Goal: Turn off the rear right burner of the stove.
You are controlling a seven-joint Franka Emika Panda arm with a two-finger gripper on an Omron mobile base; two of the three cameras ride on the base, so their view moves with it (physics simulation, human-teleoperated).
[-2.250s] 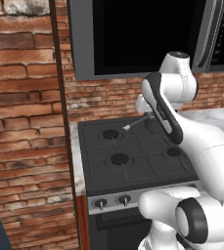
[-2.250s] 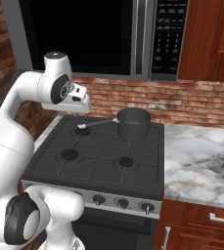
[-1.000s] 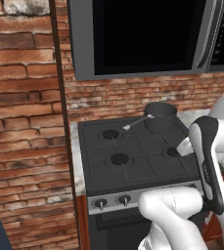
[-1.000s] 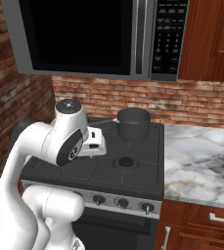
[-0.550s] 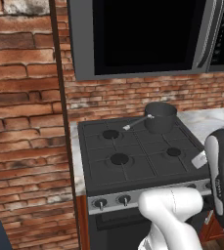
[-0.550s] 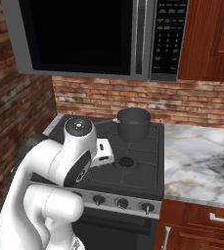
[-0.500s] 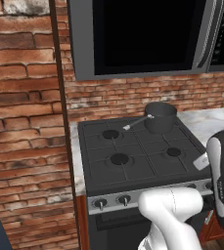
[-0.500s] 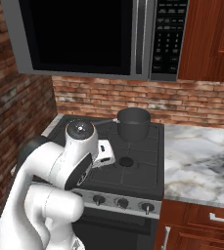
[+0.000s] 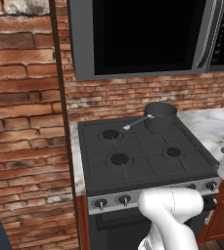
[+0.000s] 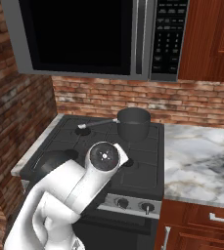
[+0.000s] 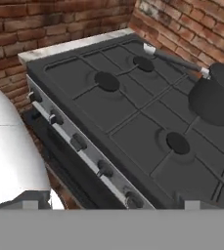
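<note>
The black stove (image 9: 138,163) (image 10: 145,173) (image 11: 133,119) stands under the microwave. A dark pot (image 9: 160,116) (image 10: 133,122) (image 11: 214,95) sits on its back-right grate and hides the rear right burner; its silver handle points to the rear left burner (image 11: 143,63). Several small dark knobs (image 11: 78,141) (image 9: 100,203) (image 10: 144,207) line the silver front strip. My gripper (image 11: 110,205) hovers in front of the stove, above the strip, looking across the cooktop. Its tips barely show, far apart, so it is open and empty.
A black-and-grey microwave (image 9: 143,34) (image 10: 84,34) hangs over the stove. A brick wall (image 9: 20,122) closes the left side. The marble counter (image 10: 201,161) and wooden cabinets (image 10: 206,39) lie to the right. My white arm (image 10: 84,185) covers the stove's front left.
The arm has swung from above the back of the cooktop down and to the right, to the front of the stove. The pot and the stove have not moved.
</note>
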